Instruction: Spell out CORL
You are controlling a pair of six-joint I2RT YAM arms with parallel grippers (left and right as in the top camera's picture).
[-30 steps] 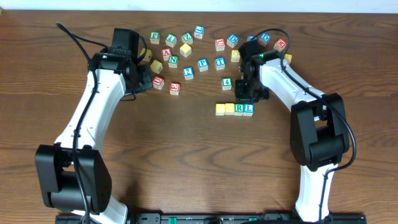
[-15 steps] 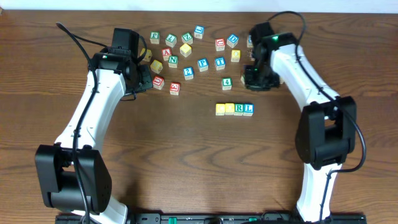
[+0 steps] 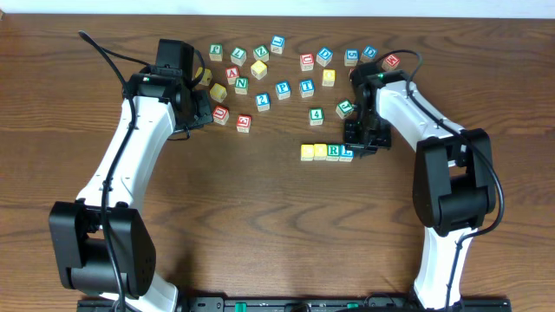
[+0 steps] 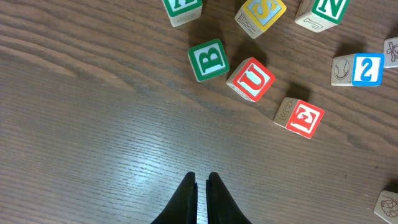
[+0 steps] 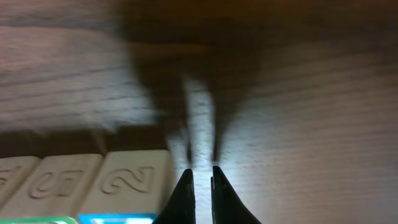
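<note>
Row of four blocks (image 3: 327, 152) lies right of centre on the surface (image 3: 260, 225), sides touching. The first two have yellow tops w/ letters too small to read. Then come the R block (image 3: 333, 152), green print, and the L block (image 3: 346, 152), blue print. Loose blocks (image 3: 260, 69) are scattered along the far side. The left wrist view reads the B block (image 4: 208, 60) in green, U block (image 4: 251, 79) in red, 2 block (image 4: 367, 69) in blue and N block (image 4: 326, 9) in green. A red block (image 4: 300, 117) lies turned, char unclear.

Right pincer (image 5: 200, 177) is low, just beside the row's L end. Its fingers are drawn together w/ a sliver btwn them, nothing held; contact w/ the block can't be told. Left pincer (image 4: 201, 182) is likewise nearly closed and empty, over bare wood, U block ahead of it.

Blocks are cubes w/ pale wood sides and embossed figures. Surface is brown wood-grain w/ a slight sheen.
</note>
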